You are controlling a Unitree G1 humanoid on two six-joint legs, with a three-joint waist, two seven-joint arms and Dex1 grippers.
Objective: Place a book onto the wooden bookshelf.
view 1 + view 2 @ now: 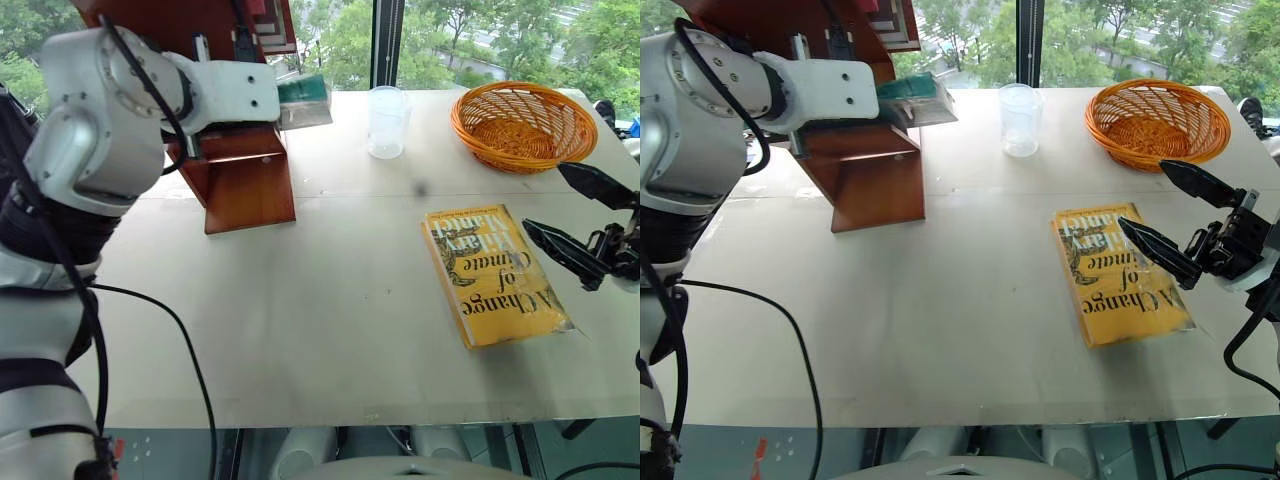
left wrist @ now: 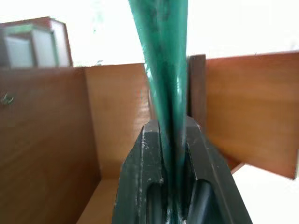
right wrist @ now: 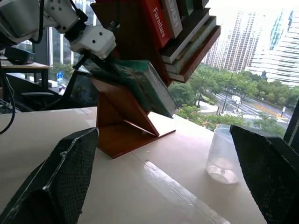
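The teal-green book (image 1: 306,101) is held at the wooden bookshelf (image 1: 246,182) at the table's far left. Its free end pokes out past the shelf's right side, above the lower board. My left gripper (image 2: 169,127) is shut on the book's near edge, which runs thin and upright between the two black fingers (image 2: 140,163). The right wrist view shows the book (image 3: 142,84) tilted against the shelf's sloping panel (image 3: 122,114). My right gripper (image 1: 1145,197) stands open and holds nothing, hovering above the right part of the table.
A yellow book (image 1: 495,275) with white lettering lies flat on the table (image 1: 300,320) below the right gripper. An orange wicker basket (image 1: 522,125) and a clear plastic cup (image 1: 386,122) stand at the back. Several books (image 3: 182,28) fill the shelf's upper level.
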